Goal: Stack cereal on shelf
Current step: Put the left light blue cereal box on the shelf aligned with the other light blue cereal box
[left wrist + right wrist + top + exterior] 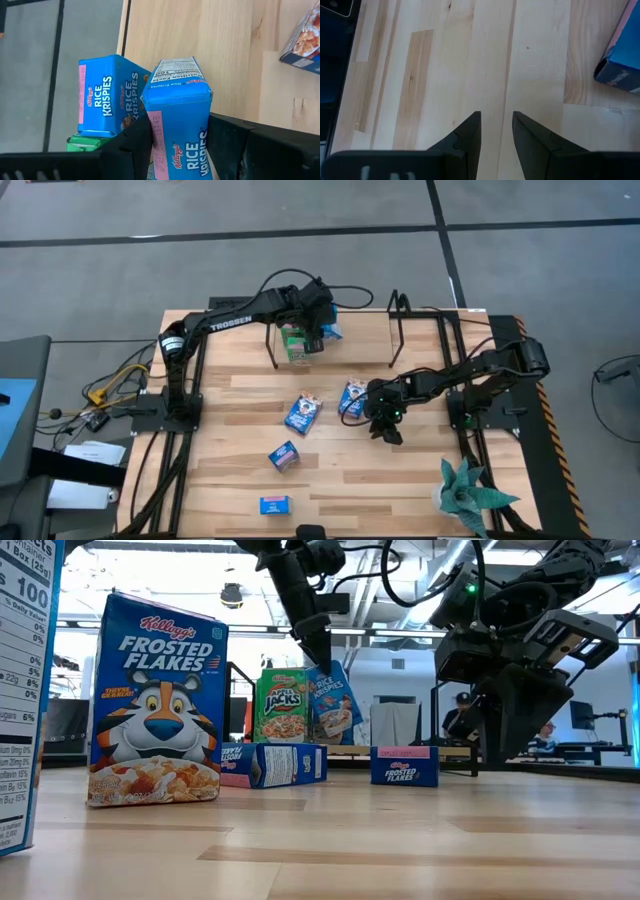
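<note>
Now the left gripper (175, 150) pinches a Rice Krispies box (177, 115) by its flat sides: light, easily crushed cardboard, I'd say.

Two black jointed arms, white TROSSEN lettering on the left arm (225, 321), looping black cables, green indicator light on the right arm (440, 380)

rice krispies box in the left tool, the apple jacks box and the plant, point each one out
rice krispies box (182, 107), left wrist view, on its blue top flap
apple jacks box (281, 706), low view, on its green front
plant (465, 492), high view, on its leaves
</note>
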